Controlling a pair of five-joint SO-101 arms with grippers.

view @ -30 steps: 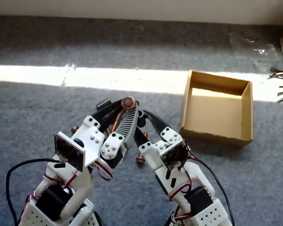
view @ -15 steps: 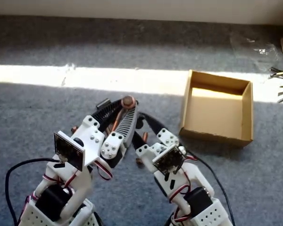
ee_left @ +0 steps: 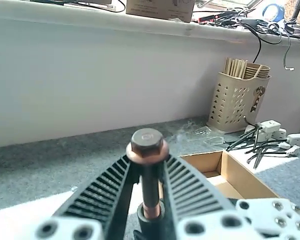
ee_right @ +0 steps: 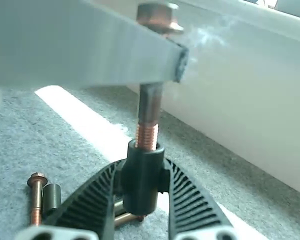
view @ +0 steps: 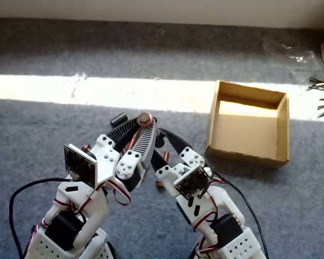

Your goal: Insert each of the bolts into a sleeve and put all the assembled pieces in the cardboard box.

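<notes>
The left arm's fingers [ee_left: 105, 195] are closed narrow on the shank of a bolt [ee_left: 146, 142], gripping just under its head so it stands upright with the thread pointing down and free. The right arm's fingers [ee_right: 90, 205] are pinched around a black sleeve [ee_right: 142, 170], which sits directly below with its bore facing up. The copper thread has just entered its mouth, and most of the shank is bare above it. Holding one part from above and one from below keeps the two on a common line, which is probably why they are held clear of the surface [view: 43, 124] rather than on it. This looks like the insertion step partly done, with the bolt not yet seated. From the high view both arms lean in toward each other, wrists low and fingers rising to meet in a peak. Another bolt [ee_right: 36, 197] and a spare sleeve [ee_right: 52, 197] lie side by side on the surface below. The cardboard box [view: 247, 90] stands open near the right arm.
</notes>
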